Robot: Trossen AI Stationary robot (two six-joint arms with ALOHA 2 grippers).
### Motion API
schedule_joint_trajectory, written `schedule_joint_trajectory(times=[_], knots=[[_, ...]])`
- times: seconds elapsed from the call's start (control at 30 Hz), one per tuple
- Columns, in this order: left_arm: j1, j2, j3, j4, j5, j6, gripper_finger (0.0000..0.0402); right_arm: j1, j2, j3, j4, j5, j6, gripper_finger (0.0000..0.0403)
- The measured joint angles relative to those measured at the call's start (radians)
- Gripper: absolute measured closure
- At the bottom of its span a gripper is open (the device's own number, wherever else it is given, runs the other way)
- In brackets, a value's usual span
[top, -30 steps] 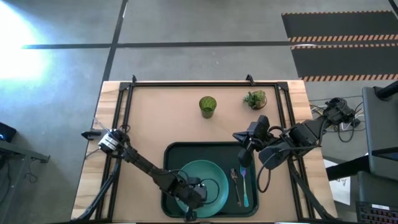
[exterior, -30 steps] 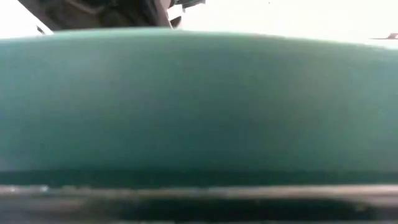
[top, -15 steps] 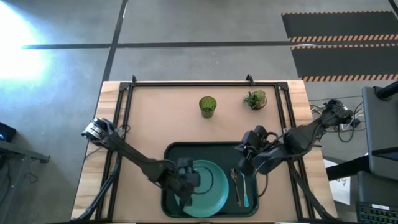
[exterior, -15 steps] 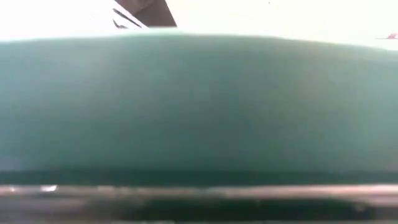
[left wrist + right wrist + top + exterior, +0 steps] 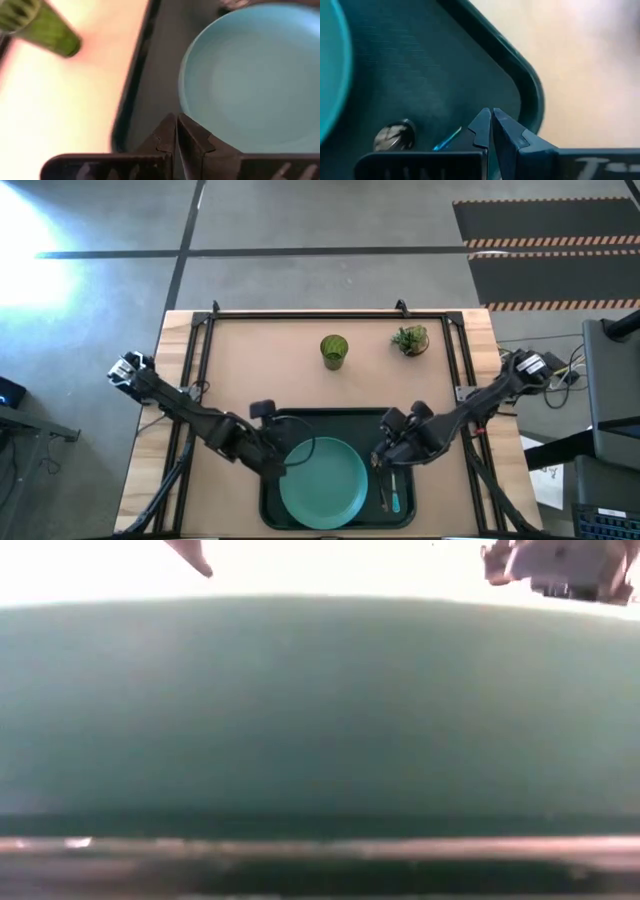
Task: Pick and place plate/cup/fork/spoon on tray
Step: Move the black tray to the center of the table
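I see the plate (image 5: 323,482) lying in the tray (image 5: 275,423), with the fork (image 5: 395,498) and spoon (image 5: 383,492) beside it. The cup (image 5: 334,351) and a small plant (image 5: 410,339) stand on the bench (image 5: 250,370). My left tool (image 5: 285,468) hovers shut and empty at the plate's rim; my right tool (image 5: 380,461), shut and empty, hangs over the cutlery.

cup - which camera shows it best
The high view: the cup stands upright on the bare table, whole and unobstructed, beyond the tray and beside the small plant. The left wrist view catches only a blurred green part of it at the edge. The low and right wrist views do not show it.
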Motion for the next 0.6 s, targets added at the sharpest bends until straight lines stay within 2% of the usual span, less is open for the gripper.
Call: schedule_joint_trajectory(times=[0.33,0.6], knots=[[0.002,-0.001,-0.101,-0.032,0.007,-0.090,0.0401,-0.123,0.006,-0.177,0.383,-0.070,-0.122,0.0394],[0.002,-0.012,-0.143,-0.035,0.028,-0.129,0.0401,-0.231,0.005,-0.192,0.480,-0.129,-0.237,0.0394]])
